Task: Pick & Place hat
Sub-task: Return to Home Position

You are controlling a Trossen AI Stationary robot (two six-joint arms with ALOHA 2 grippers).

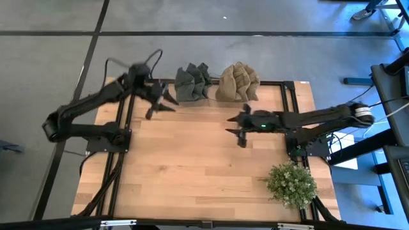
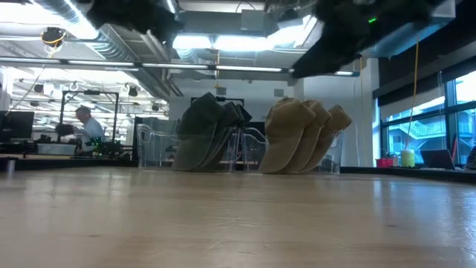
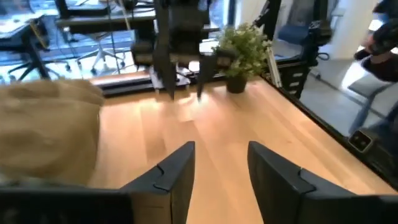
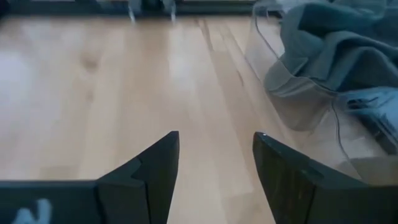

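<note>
We see soft, creased dark caps stacked in the left clear bin and tan cloth caps in the right clear bin, at the far edge of the wooden table. The left gripper hovers beside the dark caps, fingers apart. The right gripper hangs mid-table, fingers also apart. A bushy plant stands by the right arm's base.

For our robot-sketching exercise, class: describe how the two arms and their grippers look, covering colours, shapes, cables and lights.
The left arm and right arm are dark, slender, jointed links. A thin black cable loops out beside the left gripper. A small green light glows behind the right gripper, and a white band rings that arm farther back. Both grippers' fingers are dark, flat, tapering wedges.
</note>
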